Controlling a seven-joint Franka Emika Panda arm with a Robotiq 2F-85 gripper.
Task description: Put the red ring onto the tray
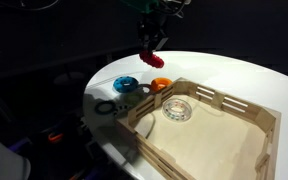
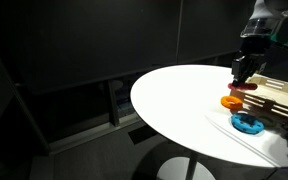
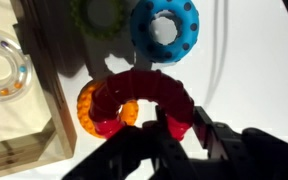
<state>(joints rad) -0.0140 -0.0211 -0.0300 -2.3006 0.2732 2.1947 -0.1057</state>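
The red ring (image 3: 144, 88) is pinched at its rim between my gripper's (image 3: 181, 114) two fingers. It hangs a little above the white table, over the orange ring (image 3: 87, 108). In both exterior views the gripper (image 1: 152, 47) (image 2: 244, 72) holds the red ring (image 1: 157, 61) (image 2: 241, 87) just beside the near corner of the plywood tray (image 1: 246, 106) (image 2: 287, 93). The tray's wall shows at the left of the wrist view (image 3: 39, 105).
A blue ring (image 1: 125, 84) (image 3: 164, 28) and a dark green ring (image 1: 105, 106) (image 3: 99, 12) lie on the table near the tray's corner, beside the orange ring (image 1: 161, 84) (image 2: 231, 101). A clear ring (image 1: 177, 109) (image 3: 2, 66) lies inside the tray. The round table's edge (image 2: 144, 105) is close.
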